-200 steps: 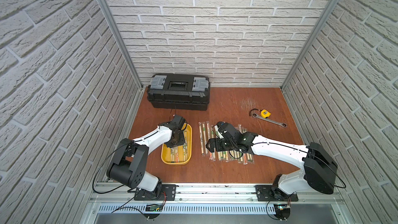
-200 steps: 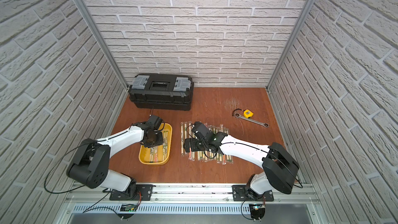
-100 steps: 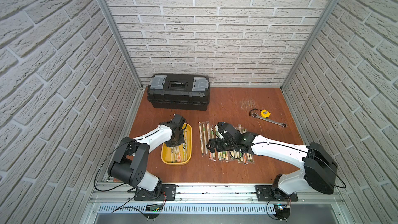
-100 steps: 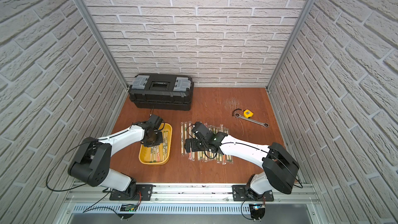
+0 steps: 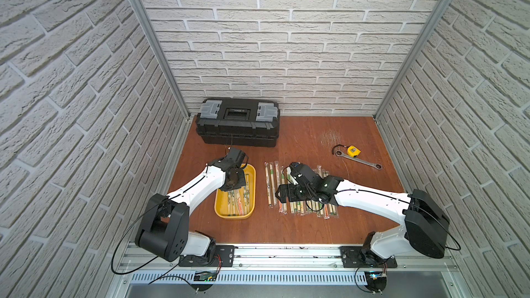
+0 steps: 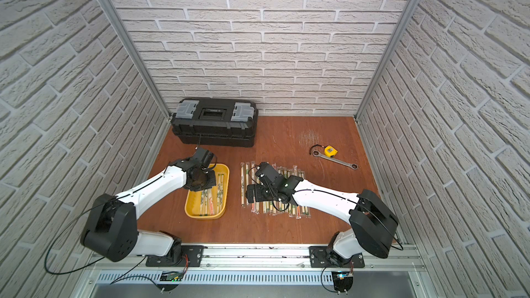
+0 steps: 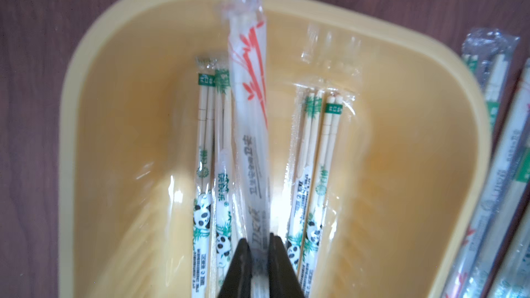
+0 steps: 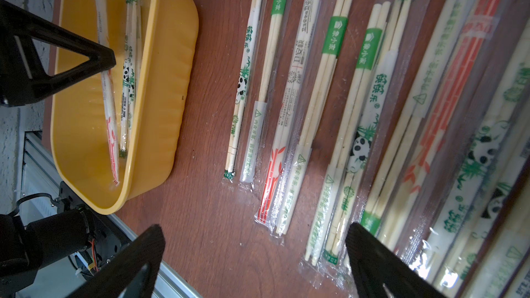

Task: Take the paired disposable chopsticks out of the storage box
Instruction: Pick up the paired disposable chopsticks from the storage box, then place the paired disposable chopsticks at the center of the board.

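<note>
**Shallow yellow plastic tray** (image 5: 233, 215) with rounded corners and a smooth low rim, at 8 o'clock on the red-brown wood-grain table (image 5: 301, 227). The left gripper (image 7: 260, 243) has its black tapered fingers pressed together on one pale bamboo chopstick pair in a glossy clear sleeve with orange print (image 7: 249, 81). This pair is held inside the tray above several green-and-panda-printed pairs (image 7: 205, 153) lying flat on the tray floor, with bare floor on either side of them. The right gripper (image 8: 253, 226), jaws wide apart and empty, hangs over the row of sleeved pairs (image 5: 271, 184) laid side by side at table centre. A bare strip of wood separates row and tray.

**Surroundings:**
- Black ribbed plastic toolbox (image 5: 238, 130) with grey latches at 11 o'clock, against the back wall
- Yellow tape measure (image 5: 353, 151) and steel wrench (image 5: 362, 162) at 2 o'clock
- White textured brick-pattern walls on three sides
</note>
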Controlling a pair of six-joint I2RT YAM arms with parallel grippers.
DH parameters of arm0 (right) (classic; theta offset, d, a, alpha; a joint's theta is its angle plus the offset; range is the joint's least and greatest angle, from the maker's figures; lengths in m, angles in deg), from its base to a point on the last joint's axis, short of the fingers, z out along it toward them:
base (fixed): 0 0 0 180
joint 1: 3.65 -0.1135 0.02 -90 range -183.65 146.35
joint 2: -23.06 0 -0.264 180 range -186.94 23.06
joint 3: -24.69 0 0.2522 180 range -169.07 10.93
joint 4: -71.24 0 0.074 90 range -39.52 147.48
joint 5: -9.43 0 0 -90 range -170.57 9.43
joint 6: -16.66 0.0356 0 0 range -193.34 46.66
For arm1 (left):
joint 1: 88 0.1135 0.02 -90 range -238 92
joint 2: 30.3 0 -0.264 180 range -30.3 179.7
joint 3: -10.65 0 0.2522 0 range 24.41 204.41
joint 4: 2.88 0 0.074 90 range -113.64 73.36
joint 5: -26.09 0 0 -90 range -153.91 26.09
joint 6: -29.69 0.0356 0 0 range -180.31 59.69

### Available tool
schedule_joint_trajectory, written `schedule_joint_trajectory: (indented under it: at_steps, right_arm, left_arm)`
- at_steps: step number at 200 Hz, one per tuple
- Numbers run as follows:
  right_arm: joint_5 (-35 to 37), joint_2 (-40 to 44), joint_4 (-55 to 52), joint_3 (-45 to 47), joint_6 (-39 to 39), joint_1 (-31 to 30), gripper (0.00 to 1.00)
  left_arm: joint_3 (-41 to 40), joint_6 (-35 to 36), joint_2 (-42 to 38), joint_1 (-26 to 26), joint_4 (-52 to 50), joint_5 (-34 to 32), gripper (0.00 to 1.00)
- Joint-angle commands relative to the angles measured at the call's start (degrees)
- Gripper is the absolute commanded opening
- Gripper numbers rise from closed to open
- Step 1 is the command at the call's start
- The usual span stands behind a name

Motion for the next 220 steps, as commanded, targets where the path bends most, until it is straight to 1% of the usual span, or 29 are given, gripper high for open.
schedule_joint_trajectory:
  at_steps: [1, 34, 62, 113, 146, 172, 220]
  right_arm:
    - [1.0, 1.3, 0.4, -1.4, -0.3, -0.3, 1.00]
    - [1.9, 1.2, -0.2, -1.5, -0.8, -0.3, 1.00]
    - [2.8, 1.5, -0.8, -1.6, -1.2, -0.2, 1.00]
    - [4.4, 3.7, -2.5, 0.1, -1.3, 0.7, 1.00]
    - [5.0, 5.4, -3.1, 1.4, -1.1, 1.0, 1.00]
    - [5.3, 6.2, -3.2, 2.2, -0.9, 1.1, 1.00]
    - [5.2, 6.5, -3.3, 2.5, -0.7, 1.1, 1.00]
  left_arm:
    - [2.4, 1.7, -2.2, 0.3, -2.7, -0.5, 0.11]
    - [6.1, 2.9, -3.9, -0.3, -4.0, 1.2, 0.11]
    - [10.3, 2.8, -2.3, -3.2, -4.2, 1.9, 0.12]
    - [16.5, 0.2, 7.0, -11.9, -1.1, 1.5, 0.12]
    - [18.5, -2.1, 13.3, -15.4, 0.9, 1.3, 0.13]
    - [19.0, -3.5, 17.0, -16.4, 2.2, 1.3, 0.13]
    - [18.2, -4.7, 21.2, -16.0, 3.4, 0.2, 0.13]
